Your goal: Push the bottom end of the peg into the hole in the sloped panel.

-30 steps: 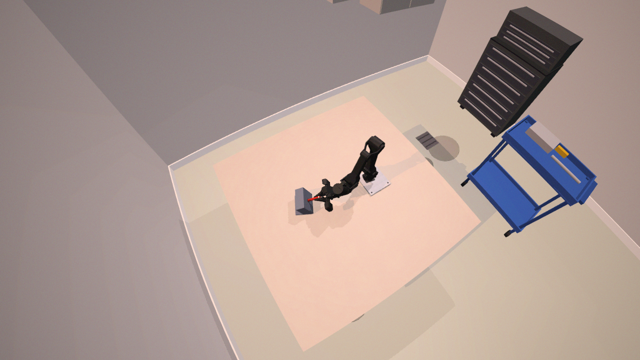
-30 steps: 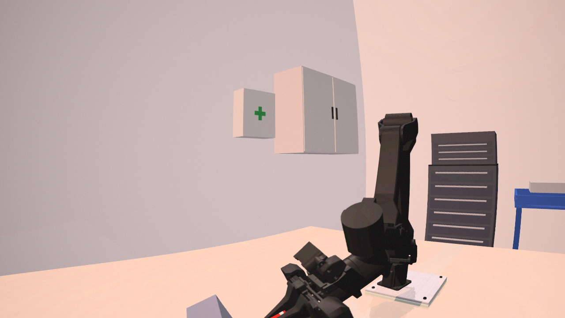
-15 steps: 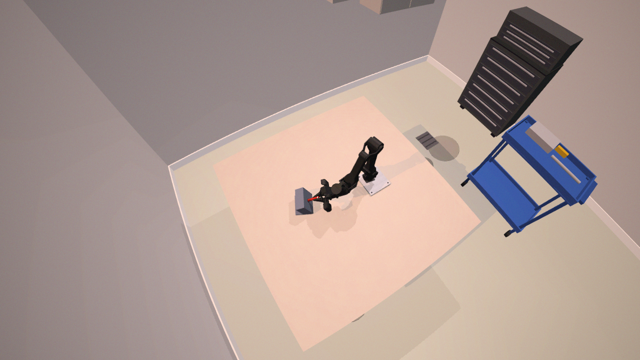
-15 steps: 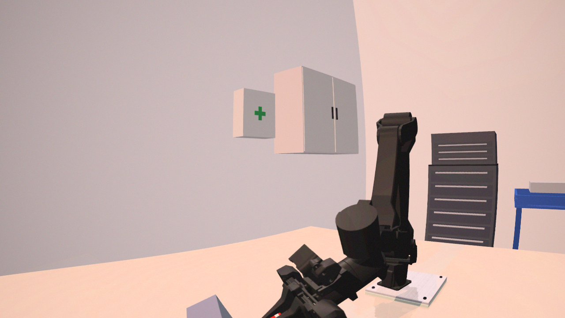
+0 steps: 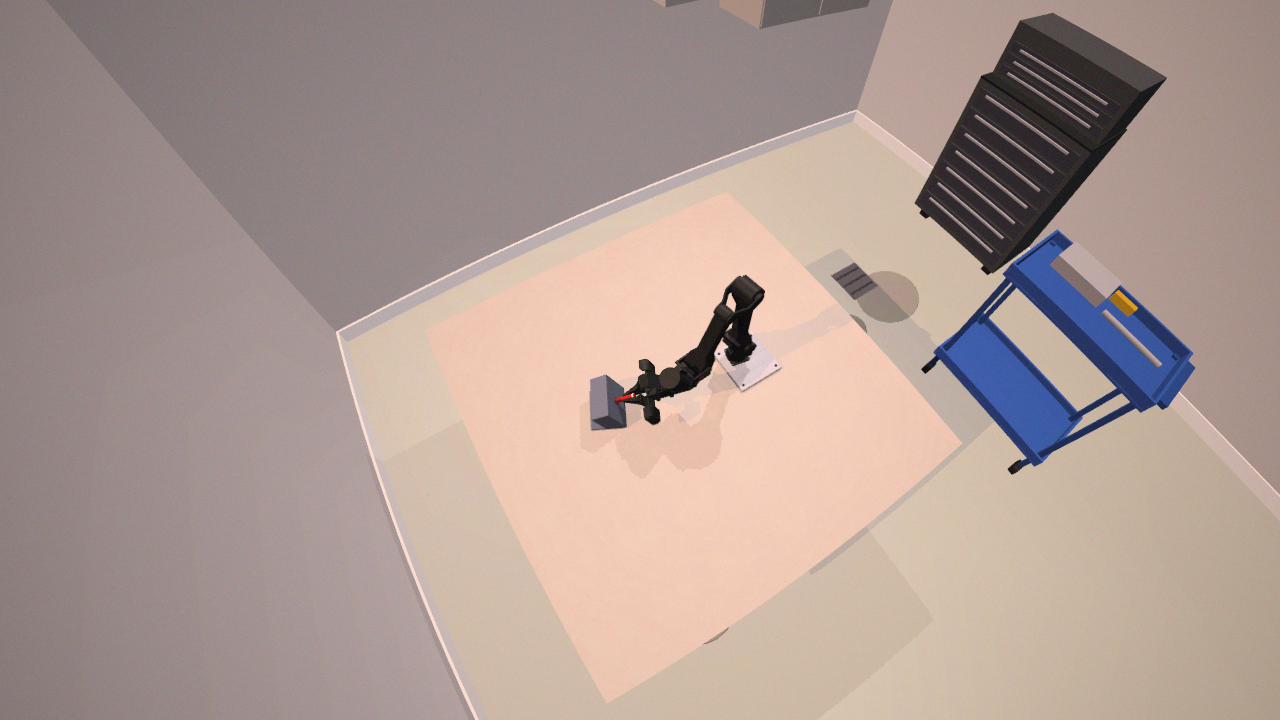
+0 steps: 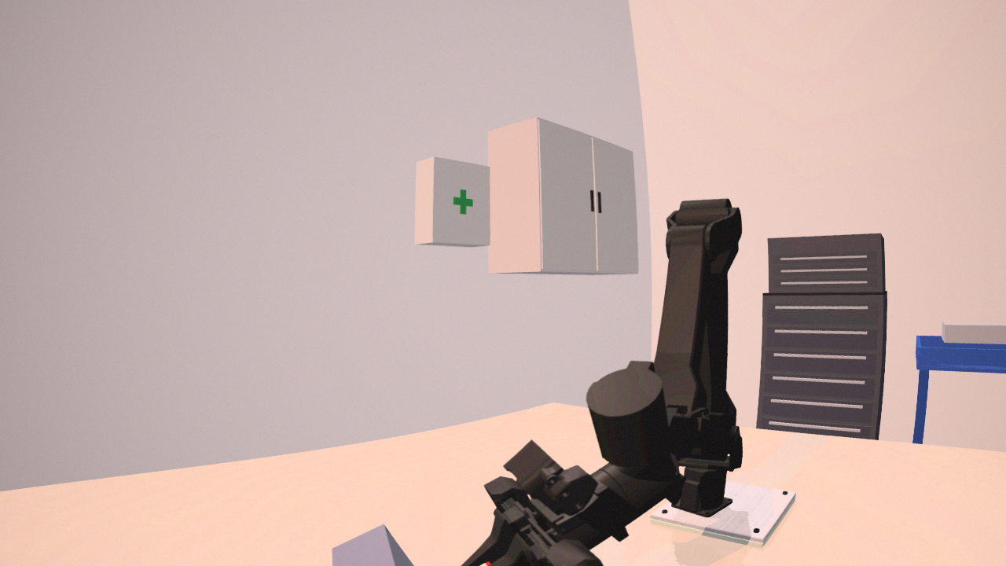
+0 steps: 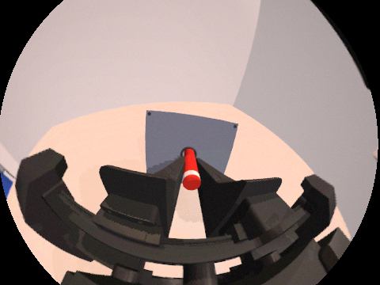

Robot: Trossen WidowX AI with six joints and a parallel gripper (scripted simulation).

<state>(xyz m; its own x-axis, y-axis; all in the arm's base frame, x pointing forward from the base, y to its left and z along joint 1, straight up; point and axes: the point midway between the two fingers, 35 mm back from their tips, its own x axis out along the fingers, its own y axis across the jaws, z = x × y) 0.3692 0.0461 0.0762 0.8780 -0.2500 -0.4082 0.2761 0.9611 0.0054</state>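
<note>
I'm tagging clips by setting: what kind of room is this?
Likely a workshop or lab: a black tool chest, a blue cart and a wall first-aid box surround the table where the gripper works.
</note>
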